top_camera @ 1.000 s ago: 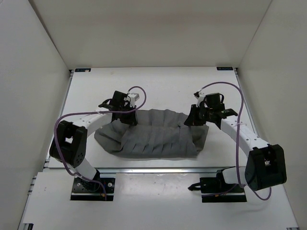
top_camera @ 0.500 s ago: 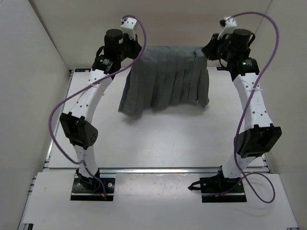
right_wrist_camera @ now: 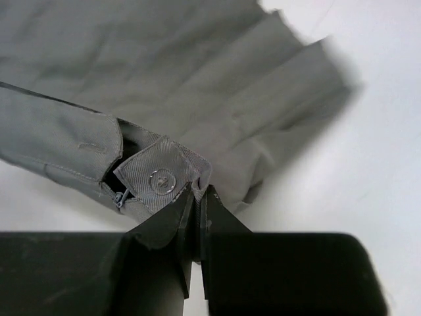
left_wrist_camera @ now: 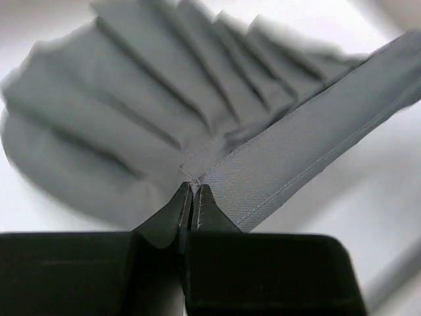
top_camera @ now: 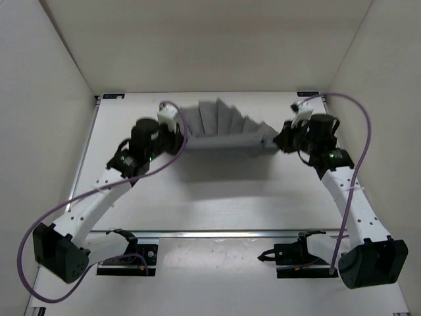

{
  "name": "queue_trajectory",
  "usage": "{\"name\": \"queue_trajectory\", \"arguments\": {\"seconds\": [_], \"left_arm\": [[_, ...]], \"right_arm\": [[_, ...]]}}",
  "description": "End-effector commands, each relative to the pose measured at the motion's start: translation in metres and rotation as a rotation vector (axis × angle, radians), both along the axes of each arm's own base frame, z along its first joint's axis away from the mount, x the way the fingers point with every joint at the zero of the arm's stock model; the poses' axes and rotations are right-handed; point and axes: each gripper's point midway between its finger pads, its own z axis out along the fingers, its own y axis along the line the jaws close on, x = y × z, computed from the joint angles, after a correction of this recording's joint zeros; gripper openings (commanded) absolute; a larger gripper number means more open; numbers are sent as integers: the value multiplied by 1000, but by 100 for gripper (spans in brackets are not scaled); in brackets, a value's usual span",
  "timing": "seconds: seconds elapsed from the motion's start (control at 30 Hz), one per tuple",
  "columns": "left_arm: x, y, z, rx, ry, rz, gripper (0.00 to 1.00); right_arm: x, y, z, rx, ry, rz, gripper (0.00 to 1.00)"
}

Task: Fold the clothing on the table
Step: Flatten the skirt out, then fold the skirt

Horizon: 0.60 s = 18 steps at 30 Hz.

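Clothing (top_camera: 223,128) of grey twill, its pleats fanned at upper centre of the top view, hangs over the smooth white table (top_camera: 217,197) between plain white walls (top_camera: 52,59). Left gripper (top_camera: 179,136) and right gripper (top_camera: 279,138) each clamp a waistband corner. Only the right wrist view shows the button (right_wrist_camera: 160,180).

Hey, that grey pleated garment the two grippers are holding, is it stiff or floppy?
Probably floppy: the clothing sags and fans between the left gripper and right gripper. Likely light, since fingertip pinches at its waistband hold it.
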Motion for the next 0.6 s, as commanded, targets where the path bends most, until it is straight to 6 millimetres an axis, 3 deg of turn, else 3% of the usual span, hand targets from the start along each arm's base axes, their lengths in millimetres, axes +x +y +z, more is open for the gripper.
{"name": "queue_trajectory", "arguments": {"seconds": [0.0,0.03,0.1,0.23,0.3,0.33,0.4,0.43,0.5,0.57], "left_arm": [[-54,41,-64,-12,203,119,0],[-66,44,-82,-23,266,125,0],[-91,49,-98,-42,358,117,0],[-84,59,-107,-90,397,184,0],[-67,59,-117,-84,429,197,0],[-58,60,-116,-77,427,202,0],[-46,57,-143,3,499,204,0],[-42,56,-147,29,501,201,0],[-39,52,-171,91,560,199,0],[-40,46,-180,103,579,167,0]], "right_arm": [[-46,0,-58,-8,187,-19,0],[-60,14,-72,20,242,27,1],[-82,32,-89,64,330,83,0],[-88,51,-108,89,370,117,0],[-69,52,-115,97,383,118,0],[-59,50,-108,111,368,114,0],[-43,52,-121,101,415,118,0],[-36,53,-116,95,408,127,0],[-27,57,-127,81,450,127,0],[-25,67,-129,82,459,160,0]]}}
